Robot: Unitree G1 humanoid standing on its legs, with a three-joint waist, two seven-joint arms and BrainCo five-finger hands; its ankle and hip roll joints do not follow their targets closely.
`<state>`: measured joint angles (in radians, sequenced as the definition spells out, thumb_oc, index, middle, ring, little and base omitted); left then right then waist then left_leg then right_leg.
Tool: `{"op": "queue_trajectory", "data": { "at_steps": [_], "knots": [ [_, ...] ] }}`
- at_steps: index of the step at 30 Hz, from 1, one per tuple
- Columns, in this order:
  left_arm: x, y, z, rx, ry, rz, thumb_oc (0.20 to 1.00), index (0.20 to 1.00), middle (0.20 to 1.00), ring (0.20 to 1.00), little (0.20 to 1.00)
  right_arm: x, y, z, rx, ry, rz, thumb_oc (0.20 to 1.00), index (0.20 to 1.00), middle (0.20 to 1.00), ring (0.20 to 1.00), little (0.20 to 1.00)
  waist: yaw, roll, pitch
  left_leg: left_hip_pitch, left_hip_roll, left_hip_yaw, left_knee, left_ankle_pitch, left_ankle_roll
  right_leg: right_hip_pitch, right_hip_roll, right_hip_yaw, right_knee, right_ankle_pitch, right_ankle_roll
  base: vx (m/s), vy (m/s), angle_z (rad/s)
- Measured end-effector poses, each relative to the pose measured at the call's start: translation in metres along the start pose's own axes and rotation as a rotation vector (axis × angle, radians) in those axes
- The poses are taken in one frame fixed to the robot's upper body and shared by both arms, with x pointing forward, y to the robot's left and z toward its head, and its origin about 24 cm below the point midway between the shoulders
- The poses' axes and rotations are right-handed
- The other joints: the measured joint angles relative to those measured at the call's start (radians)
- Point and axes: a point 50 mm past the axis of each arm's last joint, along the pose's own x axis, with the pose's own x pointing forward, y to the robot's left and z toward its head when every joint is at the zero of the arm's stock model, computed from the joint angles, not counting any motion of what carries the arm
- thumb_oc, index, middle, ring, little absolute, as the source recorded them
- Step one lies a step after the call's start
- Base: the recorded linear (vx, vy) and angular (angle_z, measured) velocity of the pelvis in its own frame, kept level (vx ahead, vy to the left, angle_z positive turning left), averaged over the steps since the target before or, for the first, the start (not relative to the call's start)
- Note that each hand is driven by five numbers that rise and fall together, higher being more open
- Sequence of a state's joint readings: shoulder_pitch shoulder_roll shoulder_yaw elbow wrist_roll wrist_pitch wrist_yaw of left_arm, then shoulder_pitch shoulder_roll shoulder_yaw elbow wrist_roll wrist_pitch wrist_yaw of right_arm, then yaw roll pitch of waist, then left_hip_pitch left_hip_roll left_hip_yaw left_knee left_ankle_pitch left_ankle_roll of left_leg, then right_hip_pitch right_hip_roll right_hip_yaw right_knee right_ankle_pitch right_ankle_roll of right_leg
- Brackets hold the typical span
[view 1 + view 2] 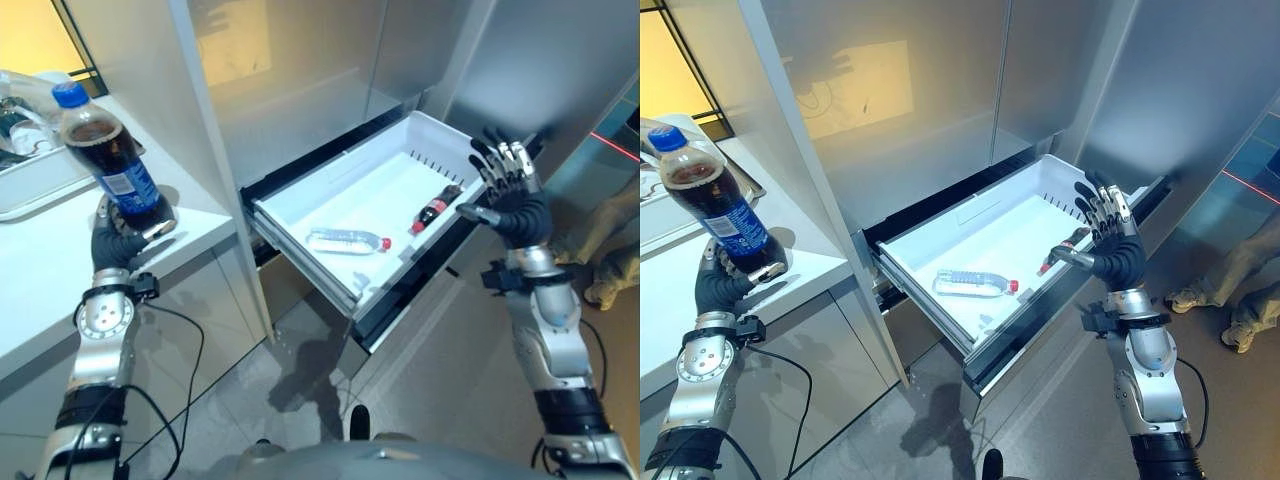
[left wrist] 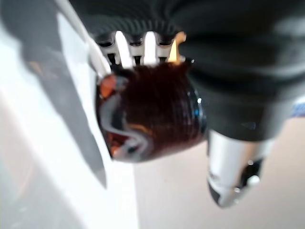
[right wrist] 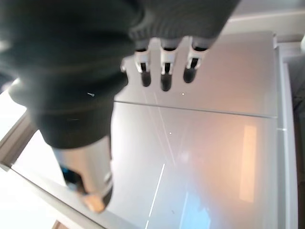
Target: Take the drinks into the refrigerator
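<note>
Left hand open at cola bottle; right hand spread by open fridge drawer.

Left hand [image 1: 118,243] upright over white counter [image 1: 40,280], fingers spread open round base of big blue-capped cola bottle [image 1: 108,160]. Right hand [image 1: 512,192] lifted, fingers straight and splayed, holding nothing, at the drawer's [image 1: 300,215] right side. Inside the drawer lie a clear water bottle [image 1: 347,240] and a small cola bottle [image 1: 434,209].
</note>
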<state>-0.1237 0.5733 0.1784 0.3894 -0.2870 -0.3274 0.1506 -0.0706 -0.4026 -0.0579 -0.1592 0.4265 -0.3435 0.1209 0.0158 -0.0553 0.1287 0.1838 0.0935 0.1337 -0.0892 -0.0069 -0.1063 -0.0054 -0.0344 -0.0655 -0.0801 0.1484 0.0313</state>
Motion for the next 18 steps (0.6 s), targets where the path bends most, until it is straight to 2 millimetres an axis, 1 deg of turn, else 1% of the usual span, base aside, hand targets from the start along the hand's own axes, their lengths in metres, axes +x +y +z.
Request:
{"op": "queue_trajectory", "data": {
  "at_steps": [3,4,5,9,15,16,17,18],
  "knots": [
    [0.0016,0.0013,-0.0024,0.000,0.012,0.018,1.000,1.000,1.000,1.000,1.000,-0.0015,-0.0003,-0.0003,-0.001,0.005,0.003,1.000,1.000,1.000,1.000,1.000,-0.008,0.000,-0.001,0.005,-0.003,0.020,0.000,-0.001,0.000,-0.003,0.003,0.018,-0.006,0.009,0.000,0.00,0.025,-0.20],
    [0.0016,0.0020,-0.0028,0.002,0.014,0.021,1.000,1.000,1.000,1.000,1.000,-0.0019,0.0001,-0.0007,0.001,0.007,0.005,1.000,1.000,1.000,1.000,1.000,-0.001,0.001,-0.001,0.011,-0.003,0.033,0.000,-0.004,0.001,-0.005,0.005,0.032,-0.007,0.013,0.000,0.00,0.014,-0.30],
    [0.0014,0.0023,-0.0035,0.003,0.017,0.025,1.000,1.000,1.000,1.000,1.000,-0.0028,0.0002,-0.0012,0.005,0.011,0.005,1.000,1.000,1.000,1.000,1.000,-0.002,0.001,-0.002,0.013,-0.003,0.038,0.000,-0.007,0.005,-0.004,0.005,0.036,-0.008,0.014,0.001,-0.01,0.012,-0.22],
    [0.0016,0.0025,-0.0038,0.003,0.019,0.029,1.000,1.000,1.000,1.000,1.000,-0.0052,0.0013,0.0003,0.008,0.009,0.013,1.000,1.000,1.000,1.000,1.000,-0.005,0.002,-0.002,0.014,-0.007,0.061,0.000,-0.008,0.007,-0.019,0.007,0.059,-0.001,0.018,0.002,-0.02,0.018,-0.17],
    [0.0022,0.0023,-0.0041,0.004,0.025,0.027,1.000,1.000,1.000,1.000,1.000,-0.0066,0.0019,0.0003,0.009,0.012,0.018,1.000,1.000,1.000,1.000,1.000,-0.028,0.002,-0.002,0.019,-0.014,0.090,0.001,-0.007,0.006,-0.034,0.008,0.088,0.011,0.022,0.005,-0.02,0.012,-0.15],
    [0.0038,0.0019,-0.0042,0.003,0.026,0.027,0.489,0.489,0.489,0.489,0.489,-0.0068,0.0020,0.0002,0.009,0.013,0.019,1.000,1.000,1.000,1.000,1.000,-0.029,0.003,-0.002,0.021,-0.015,0.101,0.001,-0.008,0.007,-0.038,0.009,0.093,0.011,0.024,0.005,-0.02,0.012,-0.26],
    [0.0053,0.0018,-0.0050,0.002,0.031,0.029,0.200,0.200,0.200,0.200,0.200,-0.0067,0.0023,0.0002,0.009,0.012,0.024,1.000,1.000,1.000,1.000,1.000,-0.029,0.004,-0.001,0.026,-0.016,0.112,0.001,-0.009,0.006,-0.039,0.011,0.110,0.012,0.027,0.006,-0.02,0.012,-0.26],
    [0.0059,0.0019,-0.0056,0.001,0.034,0.032,0.200,0.200,0.200,0.200,0.200,-0.0067,0.0024,0.0004,0.009,0.012,0.025,1.000,1.000,1.000,1.000,1.000,-0.029,0.006,0.000,0.029,-0.016,0.116,0.001,-0.010,0.006,-0.038,0.012,0.112,0.013,0.027,0.006,-0.02,0.011,-0.23]
  ]
}}
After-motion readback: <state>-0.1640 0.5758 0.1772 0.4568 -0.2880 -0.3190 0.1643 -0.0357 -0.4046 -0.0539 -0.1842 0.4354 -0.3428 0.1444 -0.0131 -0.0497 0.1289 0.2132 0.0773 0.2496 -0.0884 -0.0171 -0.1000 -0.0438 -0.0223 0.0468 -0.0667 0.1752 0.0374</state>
